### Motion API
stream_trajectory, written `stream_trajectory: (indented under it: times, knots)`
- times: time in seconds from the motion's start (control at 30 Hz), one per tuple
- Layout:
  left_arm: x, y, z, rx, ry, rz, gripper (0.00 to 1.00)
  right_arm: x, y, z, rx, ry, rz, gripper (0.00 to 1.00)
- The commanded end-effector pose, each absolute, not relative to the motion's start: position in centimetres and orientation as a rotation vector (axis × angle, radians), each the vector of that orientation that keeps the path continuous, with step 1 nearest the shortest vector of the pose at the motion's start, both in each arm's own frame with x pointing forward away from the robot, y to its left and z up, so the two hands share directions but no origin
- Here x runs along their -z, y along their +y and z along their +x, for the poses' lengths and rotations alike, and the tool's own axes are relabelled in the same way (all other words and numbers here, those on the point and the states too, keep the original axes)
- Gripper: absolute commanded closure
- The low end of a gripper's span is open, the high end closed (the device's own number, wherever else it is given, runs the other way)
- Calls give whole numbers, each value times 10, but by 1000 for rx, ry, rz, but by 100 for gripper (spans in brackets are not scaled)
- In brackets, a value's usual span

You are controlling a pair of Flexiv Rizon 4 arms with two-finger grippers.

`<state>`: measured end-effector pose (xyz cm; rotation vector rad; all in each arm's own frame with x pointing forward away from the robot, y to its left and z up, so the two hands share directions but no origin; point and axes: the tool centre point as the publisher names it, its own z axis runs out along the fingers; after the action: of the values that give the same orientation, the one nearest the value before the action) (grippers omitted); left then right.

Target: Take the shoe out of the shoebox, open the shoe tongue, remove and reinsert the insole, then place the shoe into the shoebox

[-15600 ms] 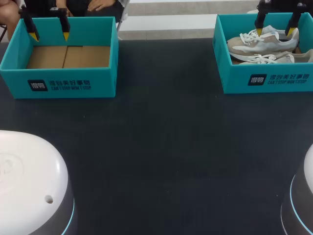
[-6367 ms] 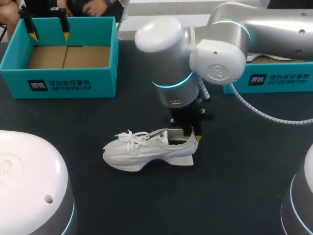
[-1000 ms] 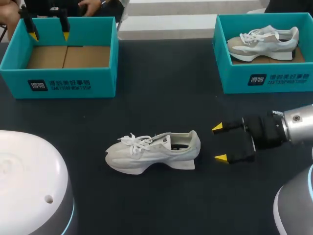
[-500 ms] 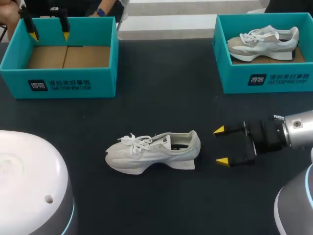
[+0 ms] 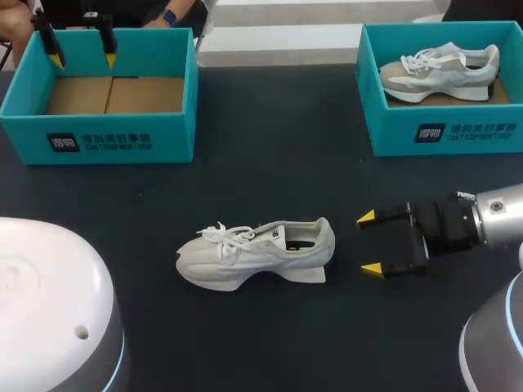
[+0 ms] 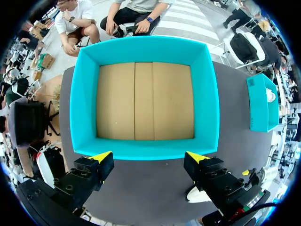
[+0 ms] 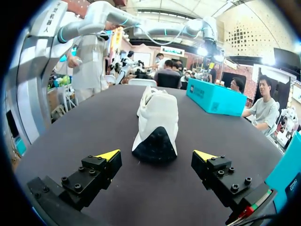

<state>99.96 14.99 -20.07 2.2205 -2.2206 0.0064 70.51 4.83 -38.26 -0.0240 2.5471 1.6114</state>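
A white shoe (image 5: 255, 251) stands upright on the dark table (image 5: 270, 155), toe to the left, heel to the right. My right gripper (image 5: 369, 242) is open, level with the heel and a short way to its right, not touching it. In the right wrist view the shoe's heel (image 7: 156, 123) lies just ahead of the open right gripper (image 7: 160, 154). My left gripper (image 5: 81, 59) hangs open over the back of the empty left shoebox (image 5: 98, 131); the left wrist view looks straight down into that empty box (image 6: 146, 101) past the left gripper (image 6: 149, 156).
A second teal shoebox (image 5: 441, 135) at the back right holds another pale shoe (image 5: 439, 71). The white bases of my arms (image 5: 49, 310) fill the front corners. The far shoebox (image 7: 214, 98) shows beyond the shoe in the right wrist view.
Over the last second my right gripper kept still, staying open near the shoe's heel. The shoe and the left arm have not moved.
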Motion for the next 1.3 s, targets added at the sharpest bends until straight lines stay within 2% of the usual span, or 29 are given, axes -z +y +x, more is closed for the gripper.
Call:
stream_trajectory:
  times: [0.03,1.3]
  knots:
    - [201,150,1000,-4,-2221,2221,0,382,49,705,-1608,2547,-23,0]
    - [201,150,1000,-4,-2221,2221,0,410,128,718,-1623,2467,89,0]
